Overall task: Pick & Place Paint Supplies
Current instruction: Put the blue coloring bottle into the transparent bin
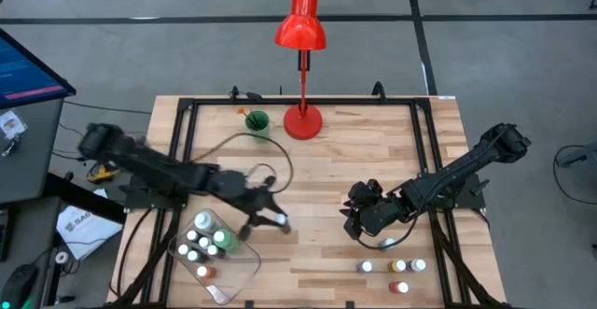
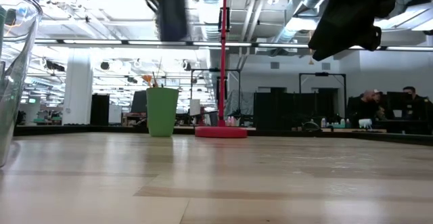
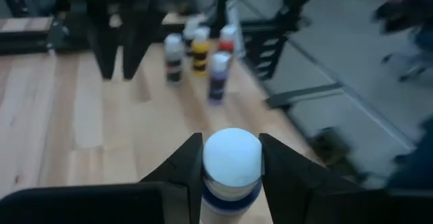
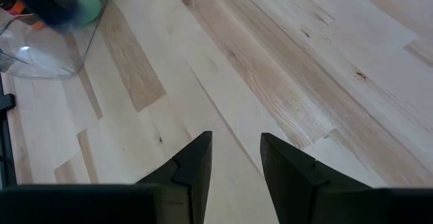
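The left gripper [image 3: 232,158] clamps a small white-capped bottle [image 3: 232,166] with a dark blue band between its two dark fingers, held above the pale wood-plank tabletop [image 1: 326,174], just beside the clear plastic tray [image 1: 244,270]. In the tray stand more little bottles [image 1: 207,237] with round white caps, one larger and green. Ahead of this gripper, across the tabletop, a loose cluster of bottles [image 3: 199,51] stands upright, their labels too blurred to read. The right gripper [image 4: 235,153] hangs empty over bare wood, fingers parted by a narrow gap, with the same cluster [image 1: 394,268] near it. Beyond both, a green cup [image 1: 256,120] and a red lamp [image 1: 301,29] stand at the far edge.
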`<state>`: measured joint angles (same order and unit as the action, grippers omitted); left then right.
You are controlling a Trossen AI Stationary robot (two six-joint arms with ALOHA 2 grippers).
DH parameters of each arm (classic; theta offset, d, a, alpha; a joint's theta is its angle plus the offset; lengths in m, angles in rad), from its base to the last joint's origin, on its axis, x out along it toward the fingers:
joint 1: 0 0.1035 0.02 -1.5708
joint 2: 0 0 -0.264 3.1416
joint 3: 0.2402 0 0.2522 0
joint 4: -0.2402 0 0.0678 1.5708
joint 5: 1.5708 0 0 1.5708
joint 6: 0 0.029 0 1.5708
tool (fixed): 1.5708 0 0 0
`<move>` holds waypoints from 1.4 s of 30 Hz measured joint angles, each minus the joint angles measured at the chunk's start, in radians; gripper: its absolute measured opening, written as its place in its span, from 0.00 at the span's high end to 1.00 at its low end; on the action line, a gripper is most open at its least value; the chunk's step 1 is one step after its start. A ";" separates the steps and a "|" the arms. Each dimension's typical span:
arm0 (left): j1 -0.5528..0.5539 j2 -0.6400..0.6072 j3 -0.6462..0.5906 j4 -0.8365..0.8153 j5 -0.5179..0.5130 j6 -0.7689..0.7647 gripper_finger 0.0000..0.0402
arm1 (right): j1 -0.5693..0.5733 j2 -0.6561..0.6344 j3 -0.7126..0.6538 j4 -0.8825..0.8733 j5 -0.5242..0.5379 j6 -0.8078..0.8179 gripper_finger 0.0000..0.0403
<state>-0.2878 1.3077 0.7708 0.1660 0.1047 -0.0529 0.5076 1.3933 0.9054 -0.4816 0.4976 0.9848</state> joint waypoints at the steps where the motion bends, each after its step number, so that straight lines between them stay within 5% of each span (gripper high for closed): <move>1: -0.017 -0.055 0.001 -0.049 -0.003 -0.014 0.74 | 0.000 0.000 0.000 -0.001 0.000 0.000 0.70; 8: -0.168 -0.395 0.001 -0.311 -0.013 -0.198 0.74 | 0.000 0.000 0.000 -0.006 0.000 0.000 0.70; 14: -0.373 -0.493 0.001 -0.309 -0.148 -0.348 0.74 | -0.001 0.000 0.000 -0.005 0.000 0.000 0.70; 20: -0.605 -0.455 0.001 -0.251 -0.207 -0.577 0.74 | -0.001 0.000 0.000 -0.005 0.000 0.002 0.70; 25: -0.747 -0.369 0.001 -0.255 -0.400 -0.498 0.74 | -0.003 0.000 0.000 -0.004 0.000 0.003 0.70; 29: -0.779 -0.283 0.001 -0.255 -0.551 -0.447 0.74 | -0.012 0.000 0.000 -0.004 -0.001 0.011 0.70; 42: -0.824 -0.033 0.001 -0.338 -0.597 -0.481 0.72 | -0.013 0.000 0.000 -0.004 -0.003 0.011 0.70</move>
<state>-1.1122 1.2746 0.7715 -0.1719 -0.4925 -0.5342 0.4946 1.3933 0.9054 -0.4853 0.4950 0.9955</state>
